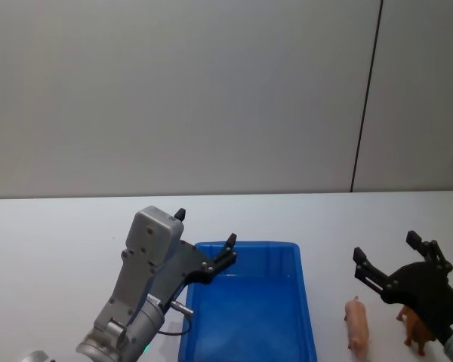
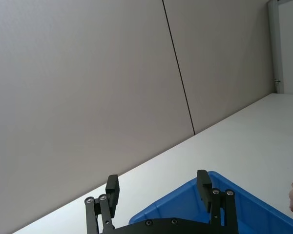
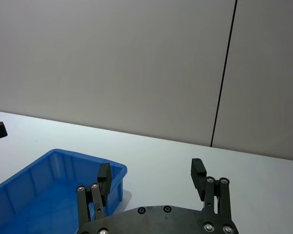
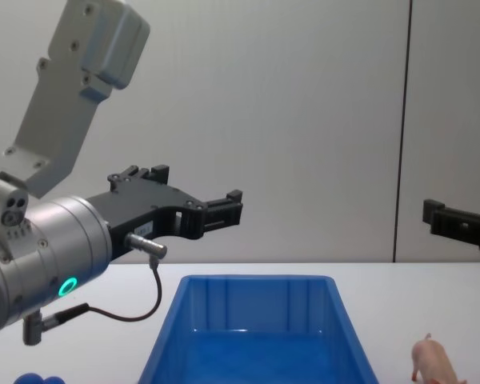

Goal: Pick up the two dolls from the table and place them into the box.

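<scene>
Standing nearest on the worktop (image 1: 60, 249), right of the blue box (image 1: 308, 317), the pink pig (image 1: 356, 326) and brown lion (image 1: 415, 329) are unpicked. The right hand (image 1: 386, 247) hovers open above them; next, I'd say, it must drop onto one. The left hand (image 1: 205, 228) hangs open over the box's far-left rim.

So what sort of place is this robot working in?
Probably a robotics lab test bench: a plain white table, a bare grey wall, and staged props, a blue box, a pig doll and a brown doll.
</scene>
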Motion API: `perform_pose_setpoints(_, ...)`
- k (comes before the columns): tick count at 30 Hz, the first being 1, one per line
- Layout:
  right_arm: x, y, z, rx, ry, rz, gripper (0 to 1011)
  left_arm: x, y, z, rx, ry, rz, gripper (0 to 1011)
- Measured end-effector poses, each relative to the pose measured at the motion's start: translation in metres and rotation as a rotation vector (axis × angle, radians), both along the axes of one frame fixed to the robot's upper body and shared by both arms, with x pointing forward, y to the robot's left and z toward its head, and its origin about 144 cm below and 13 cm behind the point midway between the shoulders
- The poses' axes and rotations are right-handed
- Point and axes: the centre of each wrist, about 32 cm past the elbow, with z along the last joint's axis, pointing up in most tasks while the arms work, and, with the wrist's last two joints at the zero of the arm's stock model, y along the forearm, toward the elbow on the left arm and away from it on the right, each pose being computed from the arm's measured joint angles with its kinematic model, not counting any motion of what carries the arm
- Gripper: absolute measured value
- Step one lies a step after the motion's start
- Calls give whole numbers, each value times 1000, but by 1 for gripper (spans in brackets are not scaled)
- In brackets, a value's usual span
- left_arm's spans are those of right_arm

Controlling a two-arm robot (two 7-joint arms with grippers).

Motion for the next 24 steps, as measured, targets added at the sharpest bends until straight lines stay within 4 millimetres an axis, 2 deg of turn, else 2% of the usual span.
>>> perform_pose_setpoints(24,1,-1,0,-1,2,-1,1001,0,0,0,0,0,0,1002)
